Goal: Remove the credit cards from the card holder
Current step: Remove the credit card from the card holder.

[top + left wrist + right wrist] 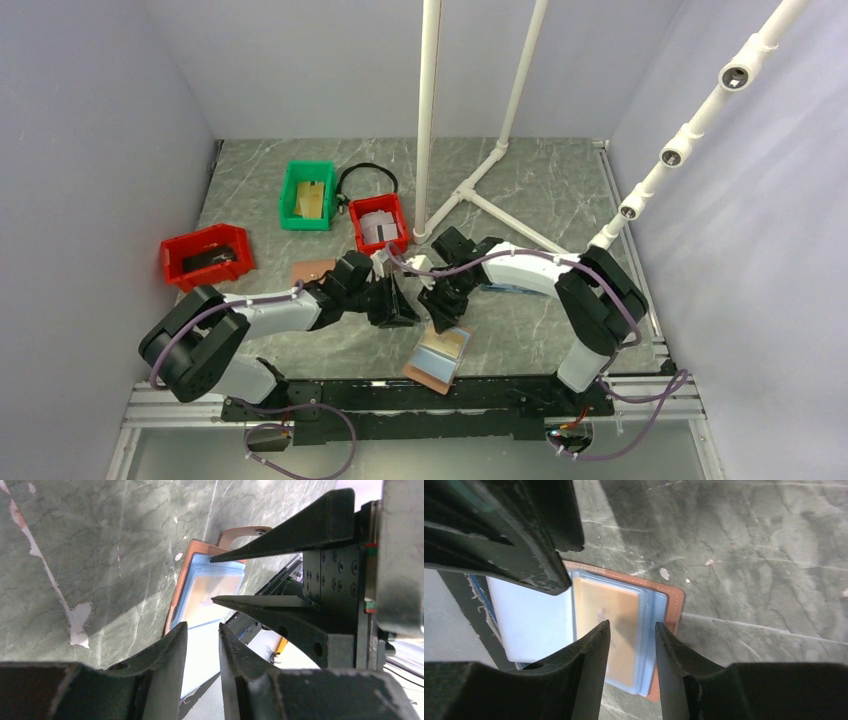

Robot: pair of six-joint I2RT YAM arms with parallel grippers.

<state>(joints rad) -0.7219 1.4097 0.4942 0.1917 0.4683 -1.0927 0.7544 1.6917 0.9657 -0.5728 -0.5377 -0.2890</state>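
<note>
Holder (440,355) lies open at the table's near edge, blue inside up, near end over the black rail (500,392). Snap tab (245,531) sticks out from its brown edge. Card (606,600), tan-looking, sits in the far half's clear sleeve, not out. Right gripper (447,318) hangs over the holder's far half, tips down, fingers parted a bit with nothing between; can't tell if it touches the holder. Left gripper (398,305) is just beside it on the left, fingers narrowly apart, empty. Further back a flat brown piece (312,272) lies on the table. Then a red bin (170,262) at left, a second red bin (356,225) with pale grey contents and a green bin (288,195) with tan contents. Beyond them, a black cable loop (368,172) and a white pipe frame (428,120).
</note>
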